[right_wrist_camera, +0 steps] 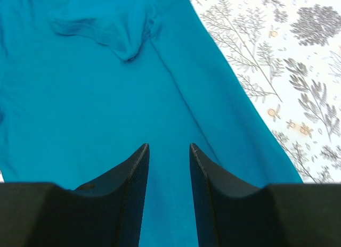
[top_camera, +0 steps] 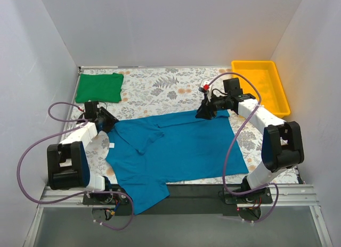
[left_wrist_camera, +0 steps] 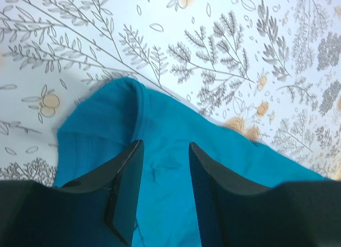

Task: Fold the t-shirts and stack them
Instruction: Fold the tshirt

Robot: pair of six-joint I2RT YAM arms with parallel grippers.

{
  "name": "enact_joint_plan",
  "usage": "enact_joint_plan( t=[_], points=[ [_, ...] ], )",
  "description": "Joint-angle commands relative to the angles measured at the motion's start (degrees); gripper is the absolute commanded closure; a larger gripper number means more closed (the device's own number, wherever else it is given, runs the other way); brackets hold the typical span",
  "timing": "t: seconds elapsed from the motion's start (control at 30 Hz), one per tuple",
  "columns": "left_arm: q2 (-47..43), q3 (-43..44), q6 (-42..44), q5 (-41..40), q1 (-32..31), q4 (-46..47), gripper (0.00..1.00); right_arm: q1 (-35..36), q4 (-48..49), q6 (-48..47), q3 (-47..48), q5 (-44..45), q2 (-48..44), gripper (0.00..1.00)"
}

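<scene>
The teal-blue t-shirt (top_camera: 181,146) lies spread across the middle of the worktop (top_camera: 160,87), which is covered in a pale floral cloth. The shirt is mostly flat. One flap of it is folded over onto the body left of centre, and its near left corner hangs past the near edge of the worktop, down between the two arm bases.

The bright green t-shirt (top_camera: 98,87) sits in the far left corner, already folded into a neat rectangle and well apart from the teal one. A yellow plastic tray (top_camera: 261,84) stands in the far right corner.

The left gripper (top_camera: 109,122) is low at the shirt's far left corner. From its wrist camera the jaws stand partly apart over a rounded, rumpled edge of teal fabric. The cloth shows plainly in the gap, and nothing looks pinched.

The right gripper (top_camera: 205,113) is at the far right corner of the same shirt, pointing down and left. Its jaws are also partly apart, with smooth teal fabric lying flat below them and the shirt's far edge running off diagonally over the floral cloth. They hold nothing that I can see.
</scene>
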Motion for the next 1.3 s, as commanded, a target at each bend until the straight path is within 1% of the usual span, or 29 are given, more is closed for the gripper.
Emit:
enact_joint_plan(
  t=[0.0, 0.13, 0.33, 0.5, 0.63, 0.67, 0.77, 0.87, 1.03, 1.17, 1.23, 1.27],
  points=[
    [2.5, 3.1, 1.3, -2.8, 1.6, 2.1, 0.62, -2.6, 2.1, 1.7, -0.6, -3.4, -1.7, 0.57],
    [5.9, 5.5, 2.0, -3.4, 2.7, 2.1, 0.63, -4.2, 2.3, 2.3, -0.8, -3.8, -1.4, 0.57],
    [10.4, 8.2, 2.9, -3.9, 3.2, 0.7, 0.64, -4.6, 2.4, 2.5, -0.9, -3.9, -1.3, 0.57],
    [13.4, 9.3, 3.4, -1.8, 3.4, 0.6, 0.67, -5.4, 2.4, 2.7, -0.9, -4.0, -1.1, 0.57],
    [15.2, 10.8, 3.8, -0.9, 3.5, 0.6, 0.78, -6.2, 2.5, 2.7, -1.0, -4.0, -1.1, 0.57],
    [15.5, 11.1, 3.8, -1.0, 3.4, 0.6, 0.85, -6.3, 2.4, 2.7, -1.0, -4.0, -1.2, 0.57],
    [16.4, 12.9, 3.5, -1.8, 3.8, 0.6, 0.95, -6.9, 2.4, 2.8, -1.0, -4.1, -1.1, 0.57],
    [18.0, 15.5, 3.6, -2.8, 4.5, 0.0, 0.97, -7.2, 2.5, 2.9, -1.0, -3.7, -0.8, 0.57],
    [22.1, 20.3, 4.4, -3.2, 5.6, -1.9, 0.98, -7.3, 2.8, 3.3, -0.7, -0.3, 0.0, 0.57],
    [23.9, 21.9, 5.0, -3.2, 6.4, -2.1, 0.97, -7.6, 3.1, 4.8, -0.2, 4.7, 1.6, 0.57],
    [24.3, 22.4, 5.3, -3.1, 6.9, -2.3, 0.94, -8.3, 3.9, 7.0, 0.2, 8.5, 2.8, 0.57],
    [24.9, 22.9, 5.3, -3.1, 7.1, -2.3, 0.93, -8.5, 4.6, 8.2, 0.2, 12.2, 3.5, 0.57]
  ],
)
